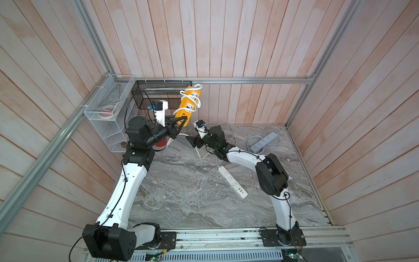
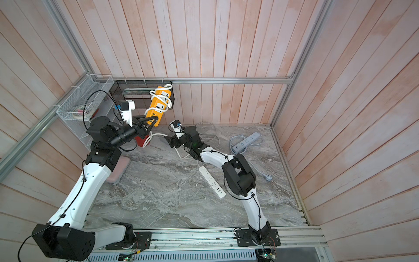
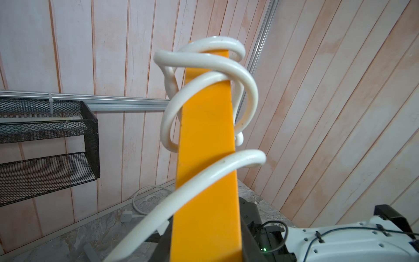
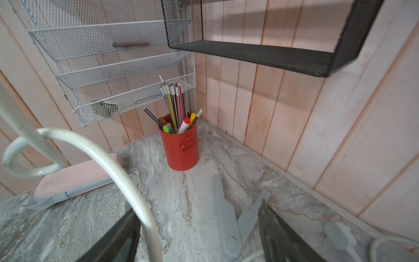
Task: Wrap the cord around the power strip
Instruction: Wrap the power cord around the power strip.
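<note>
Orange power strip [image 1: 187, 106] raised, lower end pinched in your left end effector [image 1: 180, 121]; white cord [image 1: 196, 99] coiled round it above. Below, your right end effector [image 1: 191, 141] spread, empty. Mid-wrap, seemingly; next likely calls for grasping slack cord beside it.

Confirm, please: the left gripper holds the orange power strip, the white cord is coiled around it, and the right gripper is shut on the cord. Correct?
The right gripper is open, not shut: the right wrist view shows its jaws wide apart, the white cord passing between them. The left gripper does hold the cord-wrapped orange power strip.
</note>
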Controlling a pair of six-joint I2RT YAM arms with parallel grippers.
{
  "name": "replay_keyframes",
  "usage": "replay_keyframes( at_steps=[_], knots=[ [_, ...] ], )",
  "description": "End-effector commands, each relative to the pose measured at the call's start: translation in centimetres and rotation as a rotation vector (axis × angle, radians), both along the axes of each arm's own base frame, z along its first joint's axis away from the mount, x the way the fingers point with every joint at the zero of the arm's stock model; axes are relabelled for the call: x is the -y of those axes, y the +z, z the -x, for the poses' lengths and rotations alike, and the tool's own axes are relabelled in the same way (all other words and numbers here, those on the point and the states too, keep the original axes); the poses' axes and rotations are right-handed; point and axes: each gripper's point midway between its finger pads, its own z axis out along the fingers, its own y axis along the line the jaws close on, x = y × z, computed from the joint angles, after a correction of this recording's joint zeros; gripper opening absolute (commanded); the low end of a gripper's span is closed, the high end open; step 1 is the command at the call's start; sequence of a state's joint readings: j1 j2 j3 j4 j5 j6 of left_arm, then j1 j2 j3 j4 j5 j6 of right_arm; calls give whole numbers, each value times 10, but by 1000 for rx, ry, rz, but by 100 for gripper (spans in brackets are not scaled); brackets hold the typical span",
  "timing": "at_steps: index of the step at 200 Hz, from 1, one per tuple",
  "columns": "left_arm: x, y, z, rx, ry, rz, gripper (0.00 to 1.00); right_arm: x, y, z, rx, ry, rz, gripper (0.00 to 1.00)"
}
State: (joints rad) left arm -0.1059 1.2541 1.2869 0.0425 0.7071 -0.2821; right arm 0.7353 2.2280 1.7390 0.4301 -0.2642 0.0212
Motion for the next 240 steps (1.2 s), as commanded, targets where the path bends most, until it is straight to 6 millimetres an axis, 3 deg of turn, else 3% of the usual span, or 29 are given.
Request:
replay_keyframes(
  at_steps=[1, 19, 32, 55, 85, 111, 132, 146, 157, 168, 198, 222, 240],
  knots=[
    [2, 42, 14, 128, -22, 22, 0, -12, -19, -1, -29, 40, 58, 67],
    [-4, 51, 18, 150, 7, 27, 0, -2, -19, -9, -30, -17, 75, 37],
    [-16, 59, 18, 168, 59, 43, 0, 18, -17, -16, -23, -90, 97, 17],
    [-52, 66, 12, 177, 191, 86, 0, 72, -23, -14, -13, -195, 179, 1],
    [-77, 50, -4, 147, 328, 28, 0, 167, -53, -2, 27, -377, 409, 0],
    [-119, 32, -20, 100, 520, -14, 0, 256, -69, 7, 4, -540, 516, 0],
    [-158, 11, -32, 27, 713, -88, 0, 301, -71, 17, 1, -627, 544, 0],
    [-170, -3, -39, -11, 767, -132, 0, 325, -65, 23, 8, -688, 552, 0],
    [-165, -16, -46, -48, 735, -156, 0, 335, -56, 27, 23, -719, 538, 0],
    [-145, -37, -57, -110, 648, -197, 0, 334, -39, 32, 59, -712, 515, 0],
    [-85, -120, -76, -208, 530, -530, 0, 310, 31, 55, 248, -634, 434, 0],
    [-56, -183, -72, -307, 410, -659, 0, 311, 87, 66, 357, -638, 379, 0],
    [-22, -226, -58, -371, 259, -761, 0, 309, 127, 71, 437, -625, 349, 0]
  ],
)
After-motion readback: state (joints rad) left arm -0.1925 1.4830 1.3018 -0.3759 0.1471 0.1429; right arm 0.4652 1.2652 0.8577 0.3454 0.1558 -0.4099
